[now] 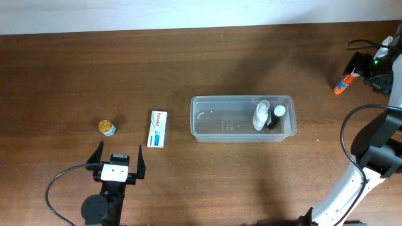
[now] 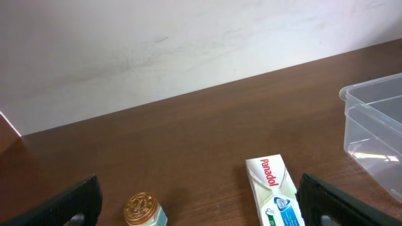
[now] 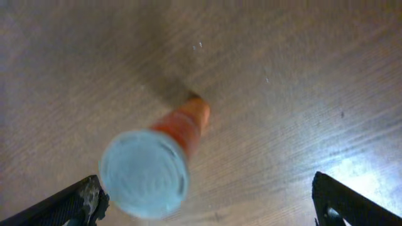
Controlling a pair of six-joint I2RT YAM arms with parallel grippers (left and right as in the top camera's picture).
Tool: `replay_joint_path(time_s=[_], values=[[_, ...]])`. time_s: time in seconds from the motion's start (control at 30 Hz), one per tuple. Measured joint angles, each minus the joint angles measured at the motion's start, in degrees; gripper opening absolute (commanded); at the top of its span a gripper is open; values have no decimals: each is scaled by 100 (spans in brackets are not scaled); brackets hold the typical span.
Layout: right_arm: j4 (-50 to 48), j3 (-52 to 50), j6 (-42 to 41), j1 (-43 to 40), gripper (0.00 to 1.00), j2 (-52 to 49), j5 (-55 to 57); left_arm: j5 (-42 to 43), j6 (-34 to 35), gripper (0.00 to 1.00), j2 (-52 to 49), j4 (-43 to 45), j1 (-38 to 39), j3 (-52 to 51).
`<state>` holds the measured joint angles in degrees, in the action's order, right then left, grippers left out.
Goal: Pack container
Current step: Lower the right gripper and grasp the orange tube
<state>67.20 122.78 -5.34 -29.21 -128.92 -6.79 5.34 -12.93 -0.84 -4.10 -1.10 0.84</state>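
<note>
The clear plastic container point(image 1: 226, 98) sits mid-table. Inside, at its right end, are a clear bottle point(image 1: 260, 115) and a black bottle with a white cap point(image 1: 276, 116). Its corner shows in the left wrist view point(image 2: 377, 119). A white Panadol box point(image 1: 157, 129) point(image 2: 276, 191) and a small gold-lidded jar point(image 1: 107, 127) point(image 2: 143, 210) lie left of it. My left gripper point(image 1: 117, 160) point(image 2: 201, 210) is open and empty, just short of them. An orange bottle with a pale cap point(image 1: 345, 83) point(image 3: 147, 172) stands at the far right. My right gripper point(image 1: 363, 68) point(image 3: 207, 207) is open above it, not touching.
A black cable point(image 1: 361, 44) runs along the table's far right edge by the right arm. The pale wall point(image 2: 157, 50) rises behind the table's far edge.
</note>
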Motion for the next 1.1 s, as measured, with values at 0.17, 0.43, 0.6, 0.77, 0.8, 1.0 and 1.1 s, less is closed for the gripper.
replay_joint_path(time_s=[0.17, 0.43, 0.6, 0.77, 0.8, 1.0, 1.1], values=[[-271, 0, 2, 59, 95, -4, 0, 0, 0, 99, 0, 0, 0, 0], [-374, 0, 50, 81, 68, -140, 0, 0, 0, 99, 0, 0, 0, 0], [-442, 0, 39, 81, 61, -297, 0, 0, 0, 100, 0, 2, 0, 0], [-516, 0, 48, 81, 51, -315, -2, 0, 0, 99, 0, 0, 0, 0], [-522, 0, 61, 81, 48, -315, 0, 0, 0, 99, 0, 0, 0, 0], [-531, 0, 66, 81, 39, -315, -2, 0, 0, 99, 0, 0, 0, 0], [-525, 0, 66, 81, 33, -315, -2, 0, 0, 99, 0, 0, 0, 0]])
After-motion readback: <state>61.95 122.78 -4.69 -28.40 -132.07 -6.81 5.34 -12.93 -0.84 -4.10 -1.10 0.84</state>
